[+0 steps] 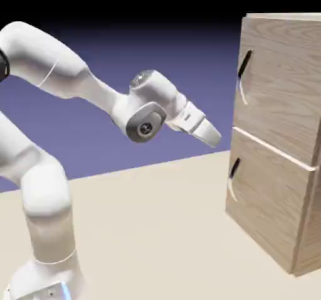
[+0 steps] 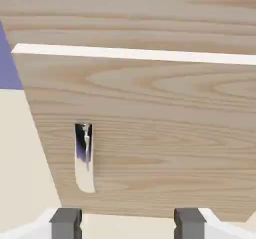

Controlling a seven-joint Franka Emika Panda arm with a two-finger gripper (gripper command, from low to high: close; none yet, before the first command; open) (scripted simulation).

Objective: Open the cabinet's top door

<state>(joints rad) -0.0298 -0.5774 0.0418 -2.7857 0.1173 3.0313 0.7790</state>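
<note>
The cabinet (image 1: 282, 135) stands at the right of the exterior view, a tall wood-grain box. Its top door (image 1: 276, 79) is flush with the front, with a dark curved handle (image 1: 243, 73) near its left edge. My gripper (image 1: 212, 134) hangs in the air a short way left of the cabinet, about level with the seam between the panels and tilted downward. In the hand view its fingertips (image 2: 66, 223) stand wide apart, open on nothing. That view shows mostly the lower panel (image 2: 150, 133) and its handle (image 2: 83, 155); the top door (image 2: 125, 13) fills the strip above the pale seam.
The lower panel's handle (image 1: 233, 174) sits below and right of my hand. The cream table (image 1: 157, 230) stretches between the robot's base and the cabinet. The arm's elbow (image 1: 147, 113) is raised well above the tabletop.
</note>
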